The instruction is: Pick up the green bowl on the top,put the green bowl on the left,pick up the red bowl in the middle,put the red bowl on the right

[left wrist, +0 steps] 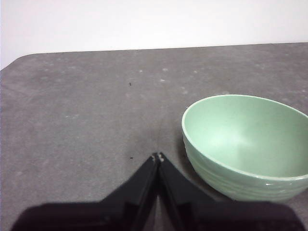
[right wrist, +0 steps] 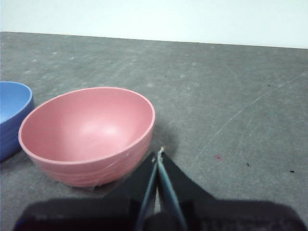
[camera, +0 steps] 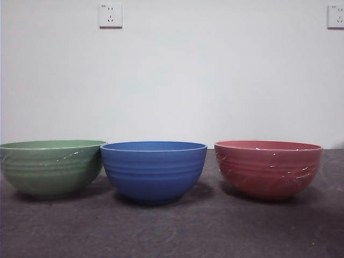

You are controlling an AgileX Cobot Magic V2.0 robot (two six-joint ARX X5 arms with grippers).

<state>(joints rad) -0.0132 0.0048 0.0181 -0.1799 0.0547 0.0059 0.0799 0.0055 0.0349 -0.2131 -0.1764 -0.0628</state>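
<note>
On the worktop (camera: pixel 172 231), the green bowl (camera: pixel 51 166) sits left, the blue bowl (camera: pixel 153 171) centre, the red bowl (camera: pixel 267 169) right; both placements appear complete. Left end effector (left wrist: pixel 157 156) and right end effector (right wrist: pixel 159 153) are clenched, empty, beside their bowls.

We see a plain white wall (camera: pixel 172 80) behind the table, no marks on it. Two white power sockets sit high up: one socket (camera: pixel 110 15) toward the left, a second socket (camera: pixel 336 16) cut off by the right edge. The table (camera: pixel 172 231) has a dark grey matte top with light scuffs and specks, and a rounded corner (left wrist: pixel 21 60). Lighting is even and soft, shadows faint.
</note>
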